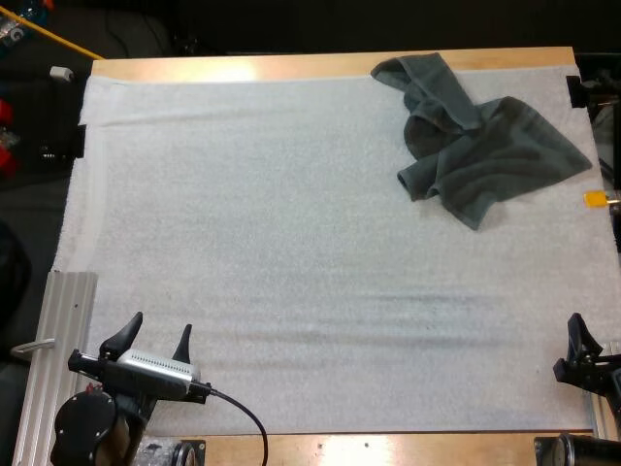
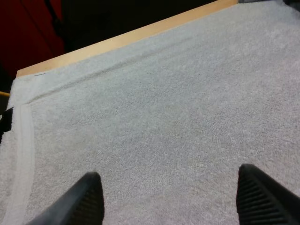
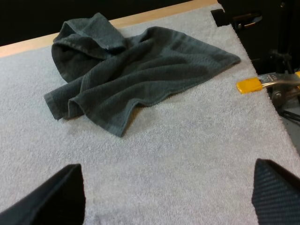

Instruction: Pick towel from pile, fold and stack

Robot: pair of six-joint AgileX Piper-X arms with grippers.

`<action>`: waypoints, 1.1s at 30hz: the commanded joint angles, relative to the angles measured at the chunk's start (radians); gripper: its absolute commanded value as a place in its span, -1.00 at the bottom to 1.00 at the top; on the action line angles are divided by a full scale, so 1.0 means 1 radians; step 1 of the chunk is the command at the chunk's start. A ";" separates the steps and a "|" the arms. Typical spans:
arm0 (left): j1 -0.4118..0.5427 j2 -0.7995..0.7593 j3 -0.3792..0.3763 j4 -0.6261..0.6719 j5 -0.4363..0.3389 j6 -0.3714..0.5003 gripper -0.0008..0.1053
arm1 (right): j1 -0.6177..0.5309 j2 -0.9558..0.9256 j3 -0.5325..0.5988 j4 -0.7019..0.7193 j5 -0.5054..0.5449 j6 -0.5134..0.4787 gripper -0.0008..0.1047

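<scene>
- Grey-green towel (image 3: 136, 75) lay crumpled well ahead of the right gripper (image 3: 166, 164).
- That gripper and the left gripper (image 1: 161, 323) stood wide, empty.
- Picking looked unstarted; next, reach forward, pinch an edge.

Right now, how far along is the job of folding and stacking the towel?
Done: nothing yet; the crumpled dark grey-green towel lies unfolded at the far right of the white mat. In hand: nothing; the left gripper and right gripper stand open over the mat's near edge, apart from the towel. Left: picking, folding, stacking.
</scene>
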 commanded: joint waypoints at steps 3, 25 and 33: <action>-0.005 -0.128 -0.003 -0.014 -0.004 -0.030 0.13 | 0.001 -0.037 -0.005 -0.005 0.004 0.020 0.37; -0.195 0.151 -0.283 -0.014 0.098 -0.053 0.32 | 0.001 0.198 -0.378 0.085 -0.219 0.073 0.37; -0.316 0.275 -0.408 -0.014 0.163 -0.071 0.32 | 0.001 0.312 -0.548 0.160 -0.407 0.089 0.37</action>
